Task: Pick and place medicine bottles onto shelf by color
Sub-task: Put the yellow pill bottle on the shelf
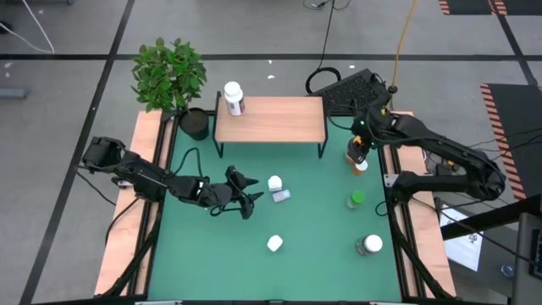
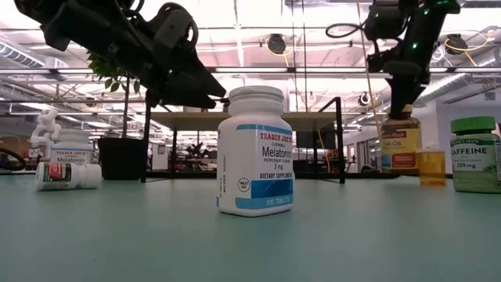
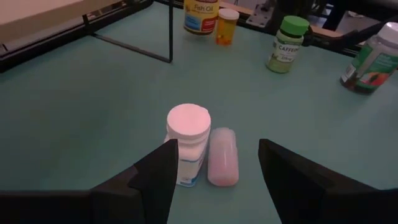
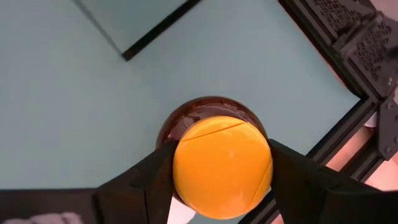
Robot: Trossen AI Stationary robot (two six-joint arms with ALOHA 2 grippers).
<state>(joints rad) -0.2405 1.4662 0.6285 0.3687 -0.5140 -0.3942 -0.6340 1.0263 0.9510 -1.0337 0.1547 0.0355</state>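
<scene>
Right wrist view: right gripper (image 4: 221, 171) clamped around yellow-capped bottle (image 4: 222, 167)

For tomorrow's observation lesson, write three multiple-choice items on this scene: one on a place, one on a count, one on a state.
1. Where is the plant pot?
A) beside the shelf's left end
B) on the shelf
C) at the table's front edge

2. How many bottles stand on the shelf?
A) none
B) one
C) three

3. The right gripper's fingers are
A) on the yellow-capped bottle
B) spread over bare table
C) on the pot

Answers: 1 A, it stands by the shelf's left legs; 2 B, a single white-capped bottle; 3 A, fingers flank the yellow cap.
</scene>
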